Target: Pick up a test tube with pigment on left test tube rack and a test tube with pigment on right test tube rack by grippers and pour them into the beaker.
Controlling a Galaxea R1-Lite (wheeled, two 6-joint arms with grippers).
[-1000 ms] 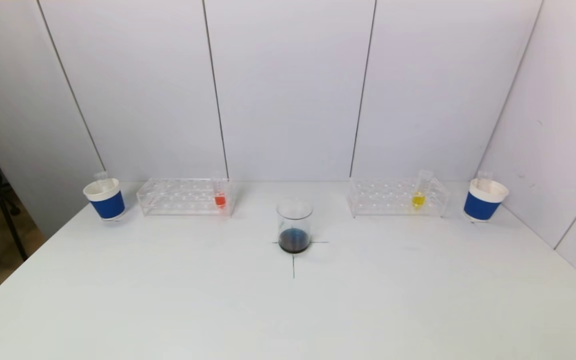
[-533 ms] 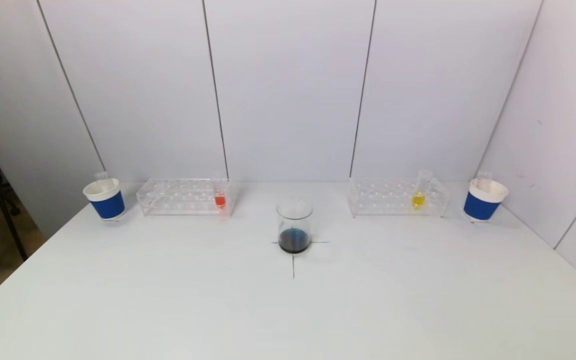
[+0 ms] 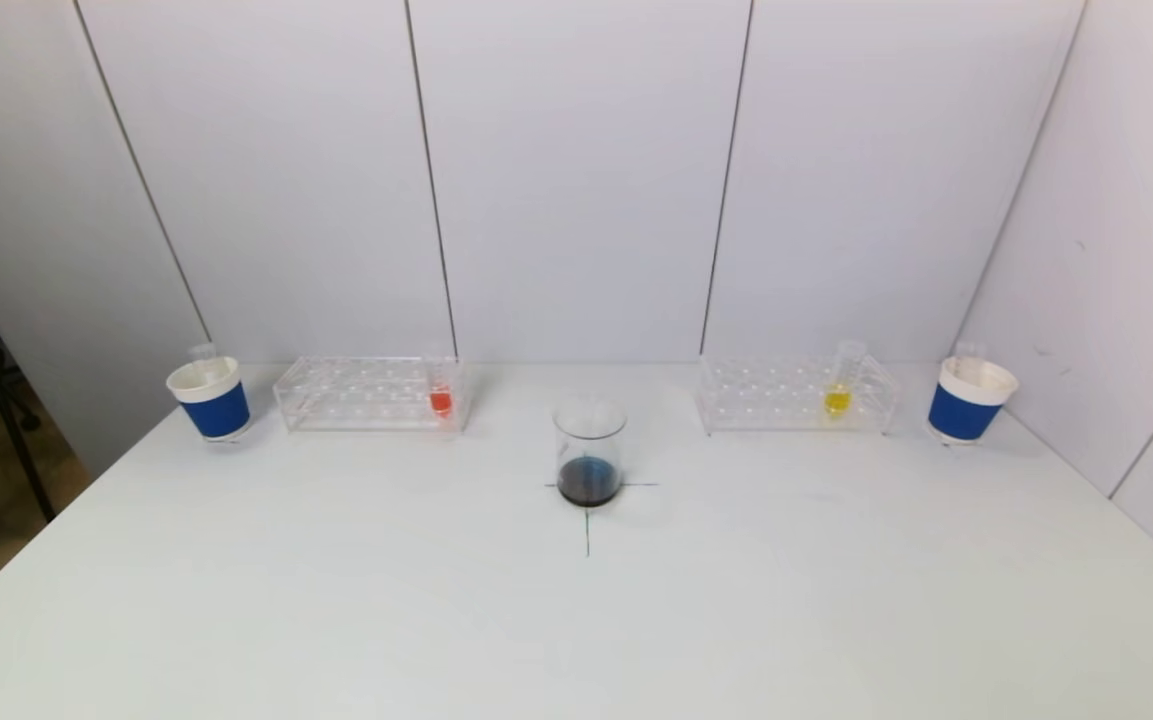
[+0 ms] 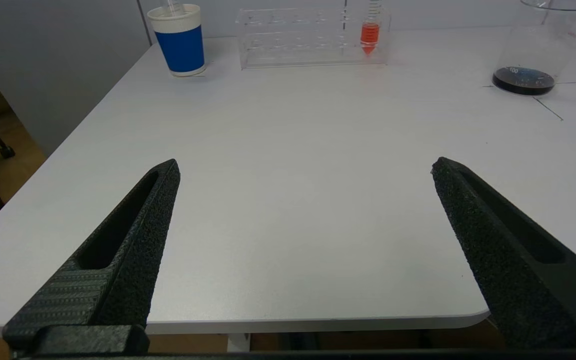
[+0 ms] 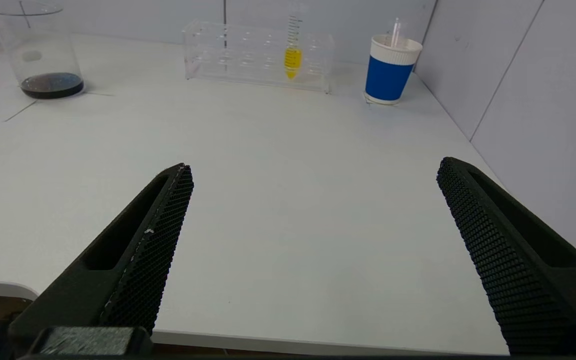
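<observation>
A clear left test tube rack (image 3: pixel 369 393) (image 4: pixel 312 37) holds one test tube with red pigment (image 3: pixel 441 400) (image 4: pixel 369 36) at its inner end. The right test tube rack (image 3: pixel 796 394) (image 5: pixel 258 55) holds a test tube with yellow pigment (image 3: pixel 838 399) (image 5: pixel 292 59). Between them stands the glass beaker (image 3: pixel 589 452) (image 4: pixel 537 55) (image 5: pixel 38 50) with dark liquid at its bottom. My left gripper (image 4: pixel 305 167) hangs open over the table's near edge, far from the racks. My right gripper (image 5: pixel 312 172) is open too, also at the near edge. Neither arm shows in the head view.
A blue-and-white paper cup (image 3: pixel 210 397) stands left of the left rack, another cup (image 3: pixel 969 399) right of the right rack, each with an empty tube inside. White wall panels close the back and right side. The white table (image 3: pixel 576 620) drops off at left.
</observation>
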